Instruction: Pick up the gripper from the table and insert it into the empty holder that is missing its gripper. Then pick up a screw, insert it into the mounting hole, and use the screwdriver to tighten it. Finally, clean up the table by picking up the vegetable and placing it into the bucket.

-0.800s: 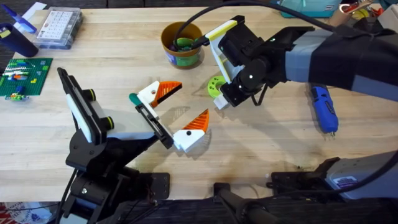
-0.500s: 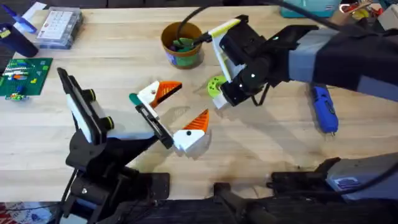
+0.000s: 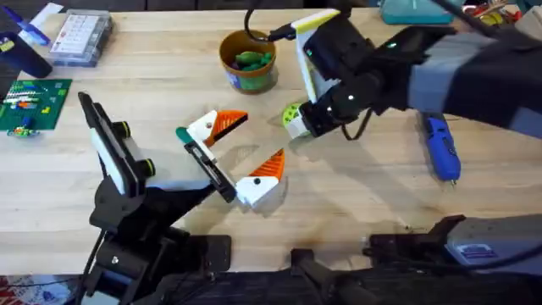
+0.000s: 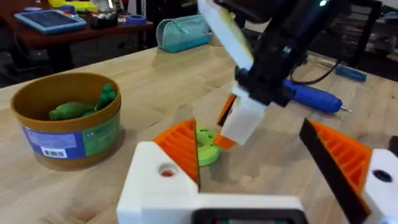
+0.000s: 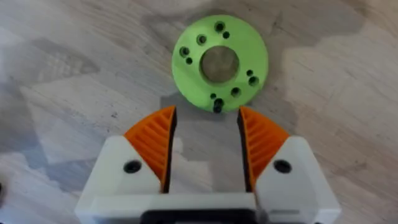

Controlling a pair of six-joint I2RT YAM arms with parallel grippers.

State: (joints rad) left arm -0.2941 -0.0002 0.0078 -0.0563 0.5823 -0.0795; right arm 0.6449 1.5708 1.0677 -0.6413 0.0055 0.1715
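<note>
**Overhead: vegetable in bucket, right gripper over green disc**

Vegetable is lying inside the bucket at the table's far middle. Screwdriver is resting at the right. Right gripper is hovering with fingers spread beside the lime-green disc. Left gripper is sitting mid-table, fingers spread, empty.

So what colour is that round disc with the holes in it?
Lime green; the disc shows best in the right wrist view, lying on the table just ahead of the orange pads.
</note>
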